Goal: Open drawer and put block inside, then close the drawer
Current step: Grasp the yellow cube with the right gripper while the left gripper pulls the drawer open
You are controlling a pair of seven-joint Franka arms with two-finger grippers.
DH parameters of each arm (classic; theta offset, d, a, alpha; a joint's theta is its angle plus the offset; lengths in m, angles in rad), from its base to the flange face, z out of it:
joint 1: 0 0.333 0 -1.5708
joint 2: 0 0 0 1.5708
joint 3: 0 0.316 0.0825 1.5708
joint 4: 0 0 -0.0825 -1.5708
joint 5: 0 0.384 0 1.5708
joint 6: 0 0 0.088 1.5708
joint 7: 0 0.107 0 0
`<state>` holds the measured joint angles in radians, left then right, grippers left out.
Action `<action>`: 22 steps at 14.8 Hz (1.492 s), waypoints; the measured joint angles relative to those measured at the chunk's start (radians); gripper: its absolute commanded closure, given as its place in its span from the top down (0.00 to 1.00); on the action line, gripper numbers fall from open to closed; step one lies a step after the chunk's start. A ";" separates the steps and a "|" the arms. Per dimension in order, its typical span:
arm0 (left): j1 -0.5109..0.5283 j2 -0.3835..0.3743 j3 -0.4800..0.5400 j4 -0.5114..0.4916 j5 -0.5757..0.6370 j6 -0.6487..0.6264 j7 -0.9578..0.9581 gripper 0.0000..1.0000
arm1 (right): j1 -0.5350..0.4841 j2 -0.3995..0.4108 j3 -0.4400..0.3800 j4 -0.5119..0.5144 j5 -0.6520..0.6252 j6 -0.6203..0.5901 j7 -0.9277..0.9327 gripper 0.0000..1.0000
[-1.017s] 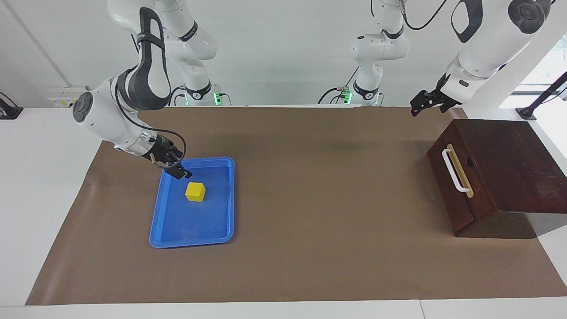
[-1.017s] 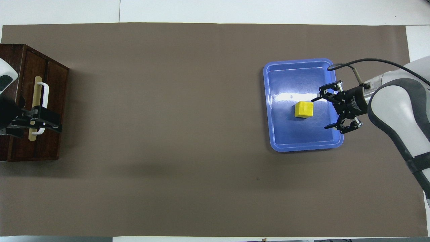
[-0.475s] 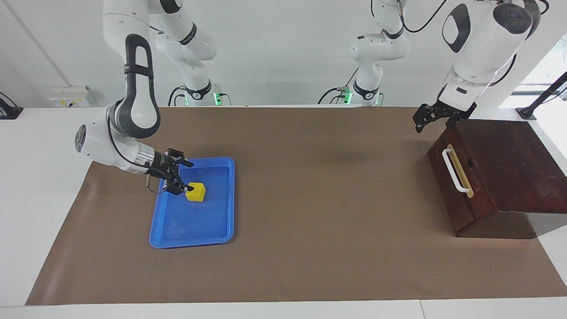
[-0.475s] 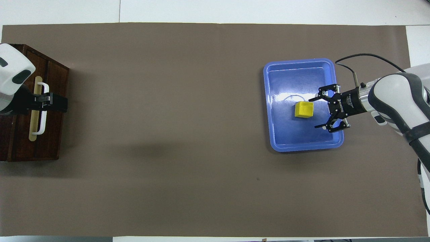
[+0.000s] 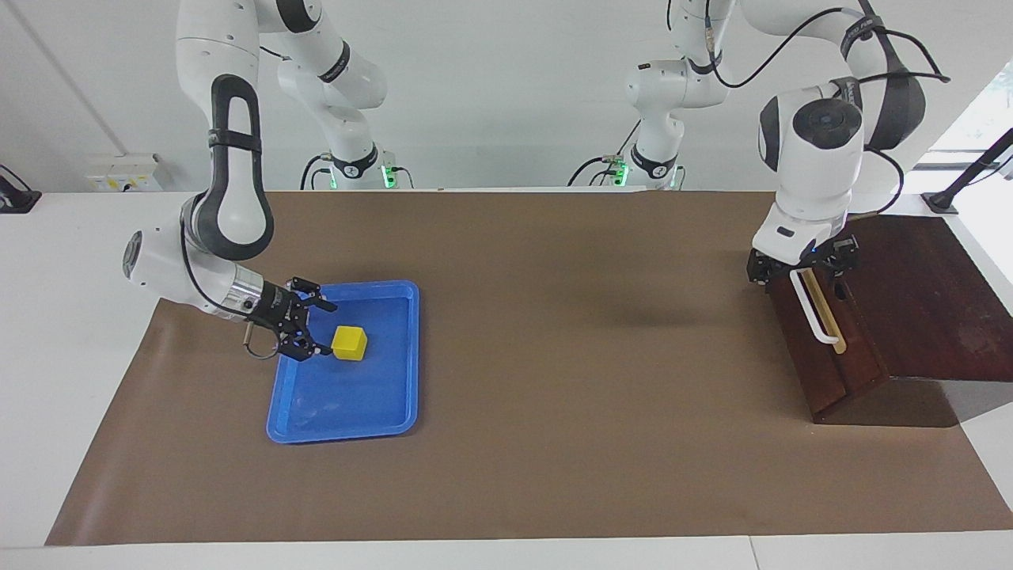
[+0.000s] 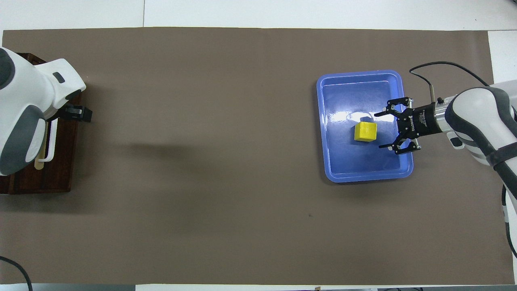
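The yellow block (image 5: 349, 343) (image 6: 365, 131) lies in the blue tray (image 5: 405, 356) (image 6: 323, 121) toward the right arm's end of the table. My right gripper (image 5: 325, 329) (image 6: 379, 131) is open and low in the tray, close beside the block, its fingers level with the block's two sides but apart from it. The dark brown drawer (image 5: 823, 360) (image 6: 60, 161) is closed in its wooden box at the left arm's end. My left gripper (image 5: 799, 267) (image 6: 76, 114) is above the white handle (image 5: 815, 313) (image 6: 51, 147), toward the end farther from the robots.
A brown mat (image 5: 586, 396) covers the table between the tray and the drawer box (image 5: 926, 301). The left arm's wrist hides part of the box top and handle in the overhead view.
My right gripper has come down into the tray and drawn level with the block. My left gripper has dropped from above the box corner to above the handle.
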<state>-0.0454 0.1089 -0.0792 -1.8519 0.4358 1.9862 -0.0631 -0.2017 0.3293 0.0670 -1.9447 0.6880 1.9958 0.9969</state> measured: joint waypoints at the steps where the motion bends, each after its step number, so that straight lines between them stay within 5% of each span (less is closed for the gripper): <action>1: 0.003 0.021 0.004 -0.031 0.030 0.062 0.000 1.00 | 0.000 0.005 0.000 -0.005 0.007 0.008 -0.015 1.00; 5: 0.083 0.039 0.008 -0.117 0.101 0.207 0.050 1.00 | 0.002 0.016 0.001 -0.025 0.021 0.019 -0.048 1.00; 10: 0.088 0.032 0.000 -0.132 0.106 0.218 0.017 1.00 | 0.004 0.016 0.002 -0.037 0.022 0.027 -0.063 0.99; 12: 0.080 0.030 -0.002 -0.155 0.108 0.236 -0.028 1.00 | 0.004 0.016 0.002 -0.037 0.022 0.037 -0.063 0.70; 15: 0.073 0.032 -0.003 -0.205 0.112 0.269 -0.076 1.00 | 0.004 0.016 0.003 -0.038 0.022 0.050 -0.064 0.07; 16: 0.067 0.032 -0.003 -0.209 0.113 0.274 -0.096 1.00 | 0.004 0.016 0.003 -0.038 0.022 0.050 -0.069 0.00; 22: -0.121 0.032 -0.005 -0.198 0.051 0.257 -0.304 1.00 | 0.023 0.016 0.003 -0.035 0.022 0.052 -0.098 0.00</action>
<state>-0.1663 0.1414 -0.0845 -2.0495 0.4870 2.2432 -0.3674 -0.1790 0.3452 0.0703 -1.9793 0.7097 2.0481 0.8988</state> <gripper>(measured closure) 0.000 0.432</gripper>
